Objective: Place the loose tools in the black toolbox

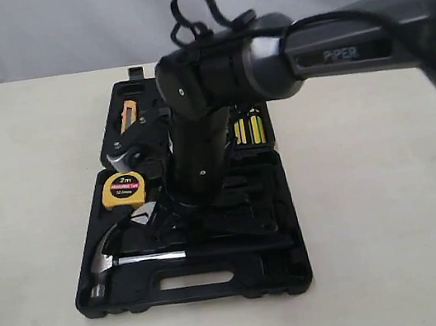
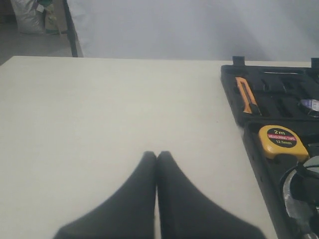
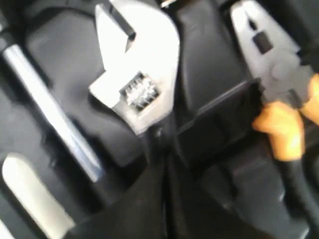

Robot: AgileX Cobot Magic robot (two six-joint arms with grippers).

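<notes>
The right arm reaches in from the right, bends at its wrist and points straight down. Its end effector point(image 3: 162, 164) has both fingers pressed together at the tips. The left end effector point(image 2: 157, 157) hovers, fingers likewise closed.

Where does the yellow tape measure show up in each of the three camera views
Exterior view: the yellow tape measure sits in the left part of the black toolbox, just above the hammer head.
Left wrist view: it sits at the right edge, inside the toolbox, far from the closed left gripper.
Right wrist view: not in it; the wrench, pliers and hammer shaft show.
Shared landmark: the orange utility knife in the lid above the tape measure.
</notes>
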